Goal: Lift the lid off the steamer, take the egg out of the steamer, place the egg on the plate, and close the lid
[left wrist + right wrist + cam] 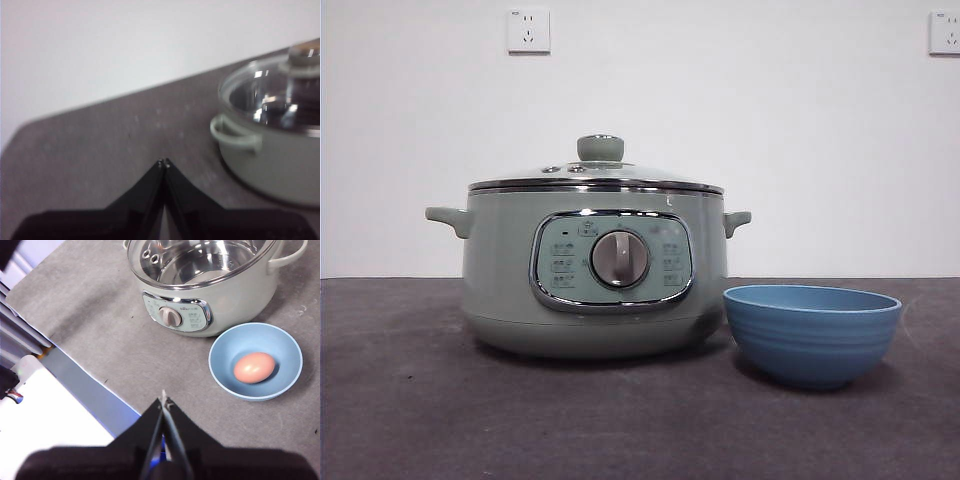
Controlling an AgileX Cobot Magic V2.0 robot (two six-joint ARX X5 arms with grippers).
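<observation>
Egg (254, 367) rests in the blue plate (812, 331) at the steamer's (590, 270) four o'clock, lid (597, 172) seated on the steamer, while both grippers, left gripper (163, 162) and right gripper (163, 399), hang clenched and empty, well apart from everything.

Steamer (595, 270) on the worktop (420, 400), lid (597, 172) on it; plate (812, 333) just beside it, right in the front view, egg (254, 367) inside.
</observation>
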